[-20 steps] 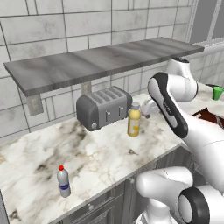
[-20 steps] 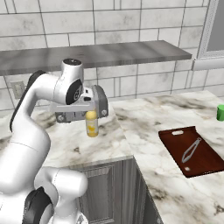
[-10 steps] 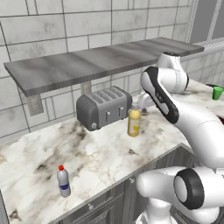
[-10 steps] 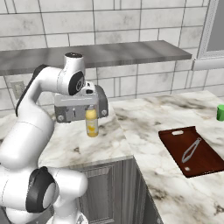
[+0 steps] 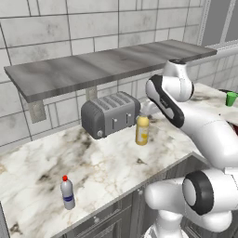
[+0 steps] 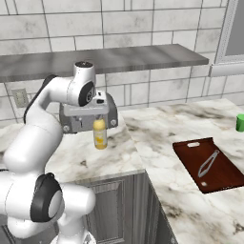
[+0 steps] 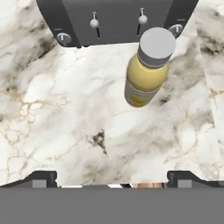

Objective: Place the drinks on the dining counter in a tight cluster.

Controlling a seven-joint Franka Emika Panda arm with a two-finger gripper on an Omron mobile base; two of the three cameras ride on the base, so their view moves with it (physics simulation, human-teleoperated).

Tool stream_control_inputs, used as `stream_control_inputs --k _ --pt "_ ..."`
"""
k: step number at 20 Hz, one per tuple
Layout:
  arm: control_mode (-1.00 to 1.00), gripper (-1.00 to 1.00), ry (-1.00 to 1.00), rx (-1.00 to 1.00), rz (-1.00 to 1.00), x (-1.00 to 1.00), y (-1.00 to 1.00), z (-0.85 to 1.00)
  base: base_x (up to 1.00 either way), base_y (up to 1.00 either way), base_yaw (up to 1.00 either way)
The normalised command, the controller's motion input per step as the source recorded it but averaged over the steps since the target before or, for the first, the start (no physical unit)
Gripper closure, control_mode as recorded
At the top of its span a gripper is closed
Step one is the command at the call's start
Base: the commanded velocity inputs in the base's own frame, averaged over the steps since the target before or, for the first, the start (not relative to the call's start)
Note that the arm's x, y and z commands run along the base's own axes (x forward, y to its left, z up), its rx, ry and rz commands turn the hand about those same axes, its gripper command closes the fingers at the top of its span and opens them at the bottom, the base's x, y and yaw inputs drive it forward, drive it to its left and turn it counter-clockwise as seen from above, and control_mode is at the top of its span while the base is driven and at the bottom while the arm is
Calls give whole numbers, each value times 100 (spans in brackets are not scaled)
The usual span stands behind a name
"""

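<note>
1. Since the earlier frame the arm has shifted only slightly above the yellow bottle (image 5: 142,130); the bottle has not moved.
2. Bottle upright on the marble counter (image 5: 107,162), just in front of the toaster (image 5: 110,113).
3. Gripper (image 6: 97,120) above it, fingers spread, holding nothing, probably lining up a grasp.
4. Red-capped bottle (image 5: 68,193) well apart.

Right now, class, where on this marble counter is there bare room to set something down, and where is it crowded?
Bare marble lies between the yellow bottle and the small red-capped bottle, and between the bottle and the cutting board. It is crowded by the toaster, where the yellow bottle stands close.
</note>
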Motion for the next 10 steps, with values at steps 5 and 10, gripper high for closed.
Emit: stream_control_inputs --k 5,10 --pt "-100 -100 -3 0 -8 40 0 0 0 0 0" --pt "-100 -100 -6 0 -12 36 0 0 0 0 0"
